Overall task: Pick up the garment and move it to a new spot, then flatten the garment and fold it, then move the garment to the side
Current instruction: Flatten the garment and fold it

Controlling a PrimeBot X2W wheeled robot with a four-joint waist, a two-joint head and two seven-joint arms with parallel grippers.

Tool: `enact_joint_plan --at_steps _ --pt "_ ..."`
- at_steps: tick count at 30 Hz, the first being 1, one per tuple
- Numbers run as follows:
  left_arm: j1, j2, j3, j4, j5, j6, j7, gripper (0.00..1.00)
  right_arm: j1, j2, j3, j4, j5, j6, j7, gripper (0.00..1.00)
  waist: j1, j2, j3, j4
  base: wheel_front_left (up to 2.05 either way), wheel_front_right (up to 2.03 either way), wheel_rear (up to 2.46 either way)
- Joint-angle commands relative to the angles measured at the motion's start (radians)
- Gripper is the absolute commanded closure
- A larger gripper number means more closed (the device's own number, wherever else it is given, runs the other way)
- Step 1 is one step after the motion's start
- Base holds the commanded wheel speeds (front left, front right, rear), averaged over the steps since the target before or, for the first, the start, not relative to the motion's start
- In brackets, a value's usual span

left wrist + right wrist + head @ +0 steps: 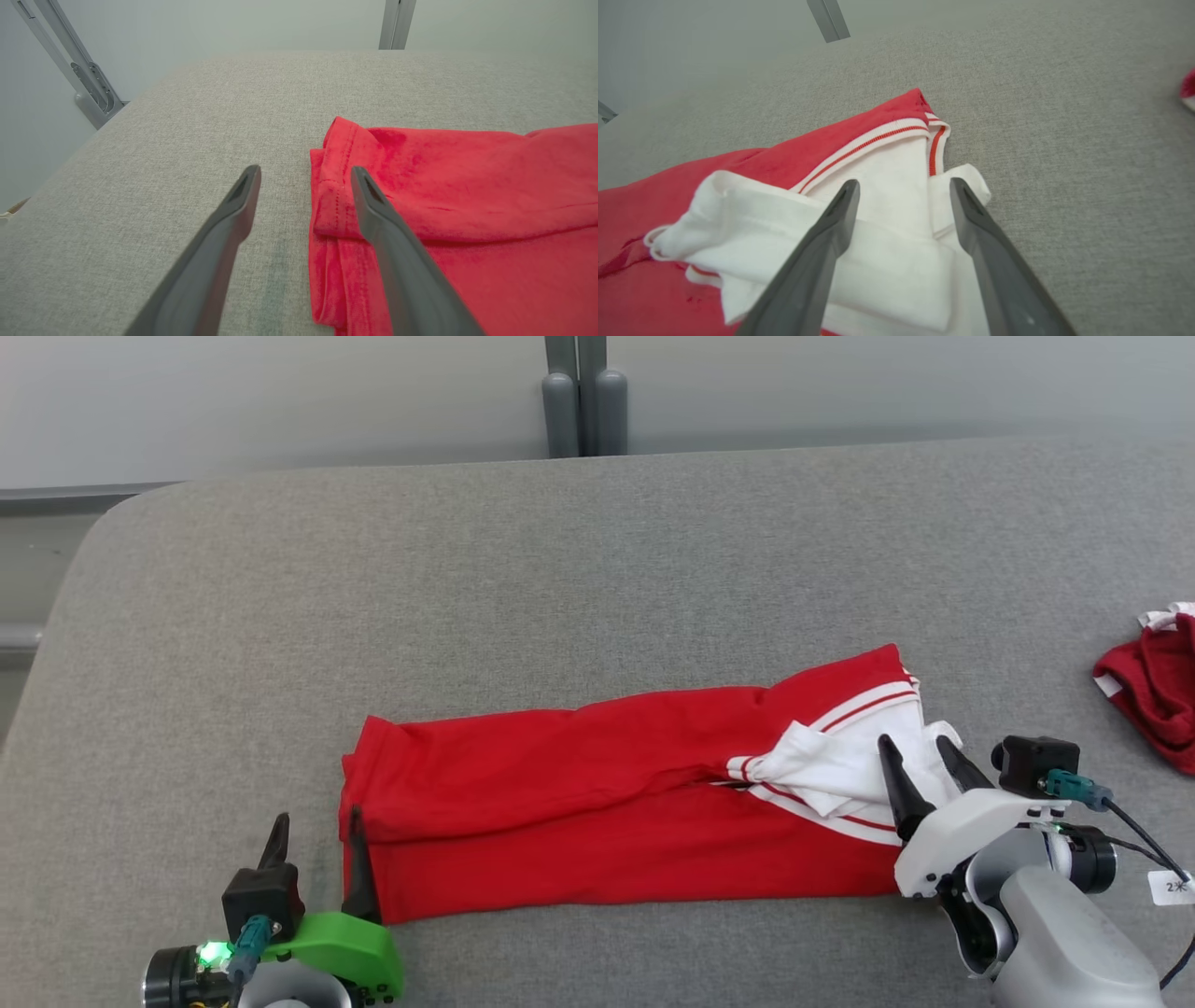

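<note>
At the lower left of the head view the left gripper (316,819) stands with its two dark fingers spread apart, pinching nothing. One finger is over the bare grey padded surface (560,569) and the other is at the left end of the garment (607,784). In the left wrist view that right-hand finger (373,205) lies over the stitched red hem, though I cannot tell whether it actually touches the cloth. The garment lies across the lower middle of the frame as a long folded red band, running from the left gripper up and rightward, with a crease line along its length. Its right end shows white fabric with red and white striped trim, bunched and turned over on itself. At the lower right the right gripper (913,742) points up the frame, its fingers likewise held wide and closed on nothing. In the right wrist view both fingers sit above the folded white part, near the garment's right edge. At the far right edge of the head view, well apart from the garment, a second crumpled red cloth (1158,691) lies on the same surface.
</note>
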State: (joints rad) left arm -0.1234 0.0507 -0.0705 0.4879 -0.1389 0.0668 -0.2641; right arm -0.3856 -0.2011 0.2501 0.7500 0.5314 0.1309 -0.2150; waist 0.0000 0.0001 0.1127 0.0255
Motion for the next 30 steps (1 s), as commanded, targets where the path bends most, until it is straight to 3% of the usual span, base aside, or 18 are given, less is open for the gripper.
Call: enact_joint_plan --at_steps 1,15,16,18,19,30 --pt "0.006 0.002 -0.006 -0.007 -0.006 0.006 0.000 0.00 -0.014 0.004 0.001 0.016 -0.013 0.000 0.005 0.00 0.0000 -0.0001 0.007 0.022 0.00 0.00 0.00" --pt "-0.014 0.001 -0.033 -0.002 -0.035 0.014 0.000 0.00 0.001 0.057 0.060 0.196 -0.020 0.003 0.109 0.00 0.0000 -0.0001 0.026 0.056 0.00 0.00 0.00" --pt "-0.016 0.001 -0.034 -0.002 -0.036 0.013 0.000 0.00 0.000 0.060 0.066 0.201 -0.016 0.003 0.110 0.22 0.0000 -0.0001 0.026 0.056 0.00 0.00 0.00" --pt "-0.018 0.001 -0.036 0.000 -0.039 0.013 0.000 0.00 -0.008 0.055 0.068 0.211 -0.012 0.003 0.101 0.96 0.0000 -0.0001 0.027 0.055 0.00 0.00 0.00" --pt "-0.019 0.001 -0.037 0.000 -0.040 0.014 0.000 0.00 -0.011 0.049 0.062 0.217 -0.011 0.003 0.089 1.00 0.0000 -0.0001 0.027 0.054 0.00 0.00 0.00" --pt "-0.019 0.001 -0.042 0.004 -0.040 0.016 0.000 0.00 -0.085 -0.008 -0.051 0.261 -0.021 -0.007 -0.036 1.00 0.0000 -0.0001 0.028 0.035 0.00 0.00 0.00"
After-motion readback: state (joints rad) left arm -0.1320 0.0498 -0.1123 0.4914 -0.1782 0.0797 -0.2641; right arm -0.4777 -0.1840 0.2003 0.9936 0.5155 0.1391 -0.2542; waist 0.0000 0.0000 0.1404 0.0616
